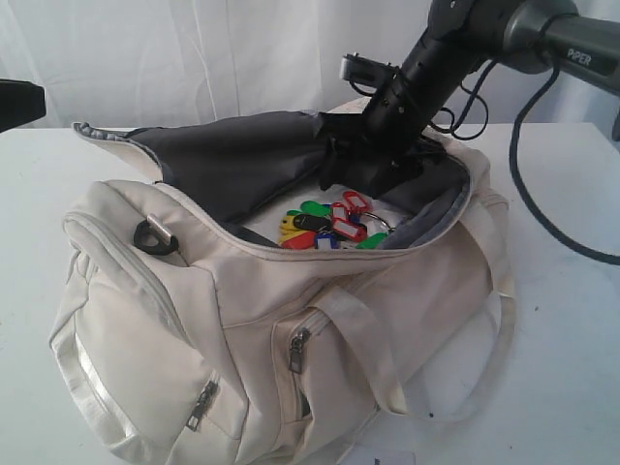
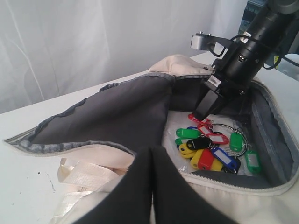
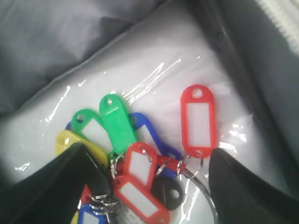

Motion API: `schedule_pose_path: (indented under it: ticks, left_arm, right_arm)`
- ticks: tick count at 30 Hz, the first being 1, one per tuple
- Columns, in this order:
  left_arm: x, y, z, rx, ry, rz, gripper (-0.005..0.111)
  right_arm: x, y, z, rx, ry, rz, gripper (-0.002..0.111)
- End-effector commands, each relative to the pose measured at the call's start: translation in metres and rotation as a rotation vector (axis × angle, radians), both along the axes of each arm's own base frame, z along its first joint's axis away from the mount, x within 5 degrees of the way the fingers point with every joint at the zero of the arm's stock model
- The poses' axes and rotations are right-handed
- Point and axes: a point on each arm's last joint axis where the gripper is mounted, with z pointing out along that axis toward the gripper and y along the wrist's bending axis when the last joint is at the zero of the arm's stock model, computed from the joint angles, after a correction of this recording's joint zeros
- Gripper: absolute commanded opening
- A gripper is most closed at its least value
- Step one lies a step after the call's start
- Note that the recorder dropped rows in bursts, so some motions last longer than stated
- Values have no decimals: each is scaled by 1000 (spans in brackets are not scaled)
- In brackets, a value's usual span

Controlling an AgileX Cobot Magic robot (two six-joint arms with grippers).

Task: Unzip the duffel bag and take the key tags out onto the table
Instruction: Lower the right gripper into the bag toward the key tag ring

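Now the right jaws stand wide, key tags below them; left jaws closed.

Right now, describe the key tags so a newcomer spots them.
Find the big cream duffel bag on the white table, unzipped on top. Inside, below the right gripper, lies the bunch of key tags. Nothing else there is bright: red, green, yellow, blue plastic.

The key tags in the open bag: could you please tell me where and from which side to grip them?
I would grip the middle of the key tags, where the metal rings bunch them, coming straight down through the open top of the bag. They lie flat on its floor with walls all round, and the open right gripper is still above them.
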Motion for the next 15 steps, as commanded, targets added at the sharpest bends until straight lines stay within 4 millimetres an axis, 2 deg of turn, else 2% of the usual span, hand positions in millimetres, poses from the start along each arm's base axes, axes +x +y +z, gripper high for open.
schedule_pose_path:
  ticks: [1,6,9,15]
  left_arm:
    - [-1,-1,-1,-28,12,-13,0]
    - [-1,-1,-1,-28,12,-13,0]
    - [-1,-2,-1,-28,13,-15,0]
    - [-2,-2,-1,-30,16,-23,0]
  right_arm:
    - [-3,7,-3,7,10,18,68]
    - [-9,4,25,25,-43,10,68]
    - [-16,-2,37,6,-24,-81,68]
    - [-32,-11,0,-77,98,-77,68]
